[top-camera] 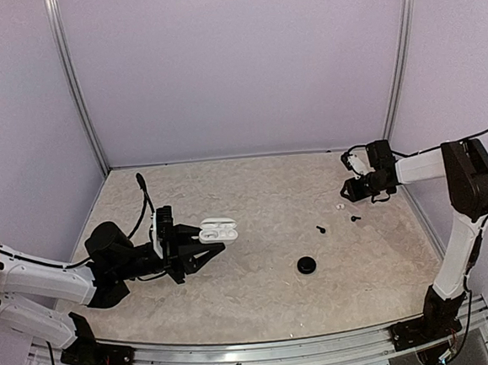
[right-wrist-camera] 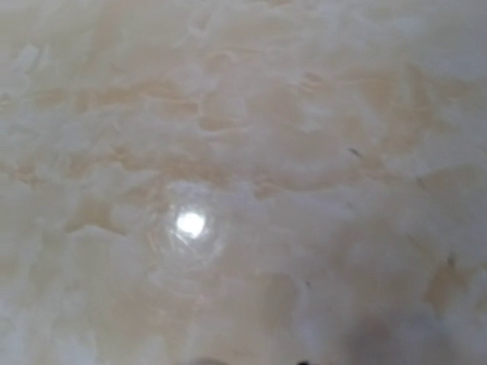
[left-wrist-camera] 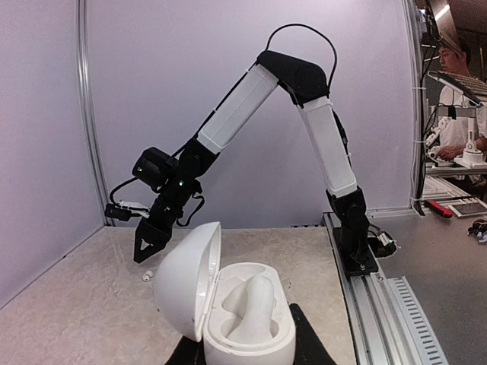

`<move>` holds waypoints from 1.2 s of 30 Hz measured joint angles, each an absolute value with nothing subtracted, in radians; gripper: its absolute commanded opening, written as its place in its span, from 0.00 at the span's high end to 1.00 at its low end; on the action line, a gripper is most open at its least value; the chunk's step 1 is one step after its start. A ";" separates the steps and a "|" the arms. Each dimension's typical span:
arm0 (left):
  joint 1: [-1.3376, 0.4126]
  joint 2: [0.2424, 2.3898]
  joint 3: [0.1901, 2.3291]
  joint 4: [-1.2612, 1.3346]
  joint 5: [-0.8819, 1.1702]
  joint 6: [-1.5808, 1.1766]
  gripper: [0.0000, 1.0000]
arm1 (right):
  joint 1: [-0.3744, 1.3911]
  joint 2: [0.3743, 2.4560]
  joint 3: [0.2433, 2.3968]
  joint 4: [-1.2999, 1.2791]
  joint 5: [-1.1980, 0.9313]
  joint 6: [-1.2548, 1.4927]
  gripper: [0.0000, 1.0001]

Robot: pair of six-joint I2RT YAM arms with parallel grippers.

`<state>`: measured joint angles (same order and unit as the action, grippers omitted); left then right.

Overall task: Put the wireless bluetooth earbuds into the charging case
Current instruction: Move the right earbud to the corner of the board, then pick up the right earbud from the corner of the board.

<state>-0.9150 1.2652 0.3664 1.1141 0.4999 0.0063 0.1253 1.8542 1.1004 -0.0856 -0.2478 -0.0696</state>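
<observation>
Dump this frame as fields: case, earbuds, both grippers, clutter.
charging case: lid open, no earbud visibly seated
left gripper: shut on the case
right gripper: over far-right table, open or shut unclear
earbud: one white piece on the table by the right gripper; second not identifiable
black disc: on table, apart from both grippers

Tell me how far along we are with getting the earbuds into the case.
Done: the charging case is open, lid up, clamped in the left gripper. Both sockets look empty. In hand: the right gripper hangs near a small white piece on the tabletop, probably an earbud; its jaws' state is unclear. Left: pick up and seat both earbuds; the second isn't clearly identifiable.
</observation>
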 measured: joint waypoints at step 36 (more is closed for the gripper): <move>-0.916 1.274 0.366 1.115 0.515 0.006 0.98 | 0.121 1.893 1.039 -0.065 -0.351 -0.087 0.80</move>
